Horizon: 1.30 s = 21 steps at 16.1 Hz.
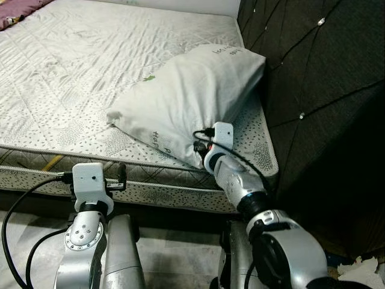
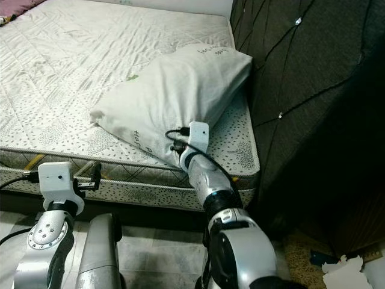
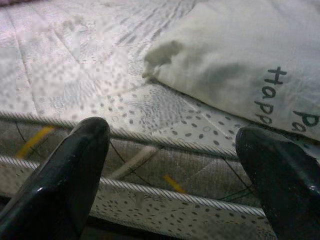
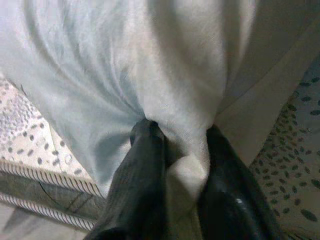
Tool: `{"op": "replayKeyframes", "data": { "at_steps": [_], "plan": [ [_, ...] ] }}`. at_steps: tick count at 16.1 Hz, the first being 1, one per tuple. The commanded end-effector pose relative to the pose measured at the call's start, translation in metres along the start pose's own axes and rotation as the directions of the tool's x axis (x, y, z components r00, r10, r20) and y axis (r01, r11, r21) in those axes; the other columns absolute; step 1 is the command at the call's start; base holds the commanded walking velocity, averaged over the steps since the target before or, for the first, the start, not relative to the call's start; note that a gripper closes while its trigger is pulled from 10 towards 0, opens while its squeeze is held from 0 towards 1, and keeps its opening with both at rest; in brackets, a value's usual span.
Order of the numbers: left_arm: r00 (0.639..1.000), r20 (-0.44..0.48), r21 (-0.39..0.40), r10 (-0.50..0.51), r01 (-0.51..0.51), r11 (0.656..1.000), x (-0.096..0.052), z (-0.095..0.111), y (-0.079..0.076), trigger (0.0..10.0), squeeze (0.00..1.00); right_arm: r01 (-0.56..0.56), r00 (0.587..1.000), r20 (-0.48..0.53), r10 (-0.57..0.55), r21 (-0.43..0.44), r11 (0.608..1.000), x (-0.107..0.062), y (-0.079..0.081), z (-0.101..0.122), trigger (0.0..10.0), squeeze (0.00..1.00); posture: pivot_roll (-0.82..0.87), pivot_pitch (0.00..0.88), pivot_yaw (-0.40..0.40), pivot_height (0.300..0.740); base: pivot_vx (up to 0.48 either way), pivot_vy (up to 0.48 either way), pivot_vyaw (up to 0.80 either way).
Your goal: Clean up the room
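A white pillow (image 1: 189, 99) with dark lettering lies on the bare mattress (image 1: 72, 72), propped against the dark tufted headboard (image 1: 319, 84). My right gripper (image 4: 182, 165) is shut on the pillow's near corner at the mattress edge, a fold of its white cloth pinched between the two black fingers (image 4: 142, 180). My left gripper (image 3: 175, 170) is open, held in front of the mattress side, left of the pillow (image 3: 240, 65) and apart from it.
The mattress edge (image 1: 168, 191) runs across in front of me. The headboard stands on the right. Crumpled white paper (image 1: 364, 271) lies on the floor at the lower right. A purple cloth (image 1: 18, 11) sits at the far left of the bed.
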<state>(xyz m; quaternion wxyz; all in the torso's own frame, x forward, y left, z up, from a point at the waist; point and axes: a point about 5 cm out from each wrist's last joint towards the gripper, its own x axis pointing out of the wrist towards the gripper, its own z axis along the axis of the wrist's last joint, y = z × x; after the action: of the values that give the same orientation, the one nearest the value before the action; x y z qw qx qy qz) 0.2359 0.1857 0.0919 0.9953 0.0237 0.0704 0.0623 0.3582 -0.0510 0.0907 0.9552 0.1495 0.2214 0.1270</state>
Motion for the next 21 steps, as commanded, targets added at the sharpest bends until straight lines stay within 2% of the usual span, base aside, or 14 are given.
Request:
{"op": "replayKeyframes", "data": {
  "at_steps": [1, 2, 5, 6, 7, 9, 10, 12, 14, 16, 17, 18, 21],
  "plan": [
    [1.000, 0.000, -0.019, -0.015, 0.015, 1.000, 0.002, 0.003, -0.004, 10.0, 0.00, 0.005, 0.999, 0.036, -0.006, 0.026, 1.000, 0.002, 0.006, 0.012, 0.0, 0.00, 0.19, 0.019, -0.102, 0.512, 0.000, 0.000, 0.00],
    [1.000, 0.007, -0.012, -0.018, 0.018, 1.000, 0.003, 0.004, -0.006, 10.0, 0.00, 0.035, 0.996, 0.077, -0.039, 0.050, 0.998, 0.002, -0.002, 0.020, 0.0, 0.00, 0.19, 0.019, -0.102, 0.512, 0.000, 0.000, 0.00],
    [0.999, 0.021, -0.001, -0.026, 0.026, 1.000, 0.005, 0.005, -0.010, 10.0, 0.00, 0.090, 0.988, 0.120, -0.095, 0.046, 0.995, -0.001, -0.020, 0.032, 0.0, 0.00, 0.17, 0.001, -0.095, 0.512, 0.000, 0.000, 0.00],
    [0.998, 0.020, 0.003, -0.052, 0.052, 0.999, 0.006, 0.004, -0.014, 10.0, 0.00, 0.148, 0.978, 0.143, -0.155, 0.058, 0.987, -0.004, -0.041, 0.040, 0.0, 0.00, 0.16, 0.000, -0.091, 0.512, 0.000, 0.000, 0.00],
    [0.998, 0.020, 0.003, -0.052, 0.052, 0.999, 0.006, 0.004, -0.014, 10.0, 0.00, 0.148, 0.978, 0.143, -0.155, 0.058, 0.987, -0.004, -0.041, 0.040, 0.0, 0.00, 0.16, 0.000, -0.091, 0.512, 0.000, 0.000, 0.00],
    [0.997, 0.034, 0.023, -0.071, 0.071, 0.997, 0.010, 0.006, -0.020, 10.0, 0.00, 0.210, 0.959, 0.183, -0.217, 0.054, 0.976, -0.010, -0.063, 0.050, 0.0, 0.00, 0.15, 0.000, -0.089, 0.512, 0.000, 0.000, 0.00],
    [0.997, 0.037, 0.024, -0.071, 0.071, 0.997, 0.011, 0.006, -0.020, 10.0, 0.00, 0.223, 0.954, 0.195, -0.229, 0.051, 0.973, -0.012, -0.067, 0.053, 0.0, 0.00, 0.15, 0.000, -0.090, 0.512, 0.000, 0.000, 0.00],
    [0.997, 0.039, 0.025, -0.064, 0.063, 0.998, 0.013, 0.006, -0.018, 10.0, 0.00, 0.313, 0.912, 0.270, -0.308, 0.027, 0.950, -0.022, -0.093, 0.070, 0.0, 0.00, 0.15, 0.000, -0.091, 0.512, 0.000, 0.000, 0.00],
    [0.997, 0.036, 0.027, -0.064, 0.063, 0.998, 0.013, 0.005, -0.019, 10.0, 0.00, 0.372, 0.882, 0.312, -0.354, 0.001, 0.928, -0.029, -0.108, 0.079, 0.0, 0.00, 0.14, 0.000, -0.094, 0.512, 0.000, 0.000, 0.00],
    [0.997, 0.040, 0.027, -0.060, 0.059, 0.998, 0.015, 0.005, -0.021, 10.0, 0.00, 0.476, 0.806, 0.429, -0.408, -0.058, 0.878, -0.048, -0.134, 0.105, 0.0, 0.00, 0.14, 0.000, -0.094, 0.512, 0.000, 0.000, 0.00],
    [0.997, 0.041, 0.028, -0.060, 0.058, 0.998, 0.015, 0.005, -0.021, 10.0, 0.00, 0.539, 0.752, 0.469, -0.463, -0.035, 0.841, -0.061, -0.153, 0.118, 0.0, 0.00, 0.13, 0.000, -0.093, 0.512, 0.000, 0.000, 0.00],
    [0.998, 0.038, 0.029, -0.059, 0.058, 0.998, 0.014, 0.004, -0.021, 10.0, 0.00, 0.581, 0.717, 0.479, -0.507, -0.010, 0.814, -0.072, -0.168, 0.125, 0.0, 0.00, 0.12, 0.000, -0.087, 0.512, 0.000, 0.000, 0.00],
    [0.998, 0.028, 0.037, -0.064, 0.063, 0.997, 0.014, 0.001, -0.022, 10.0, 0.00, 0.623, 0.694, 0.487, -0.530, -0.038, 0.781, -0.085, -0.185, 0.123, 0.0, 0.00, 0.12, 0.000, -0.092, 0.512, 0.000, 0.000, 0.00]
  ]
}}
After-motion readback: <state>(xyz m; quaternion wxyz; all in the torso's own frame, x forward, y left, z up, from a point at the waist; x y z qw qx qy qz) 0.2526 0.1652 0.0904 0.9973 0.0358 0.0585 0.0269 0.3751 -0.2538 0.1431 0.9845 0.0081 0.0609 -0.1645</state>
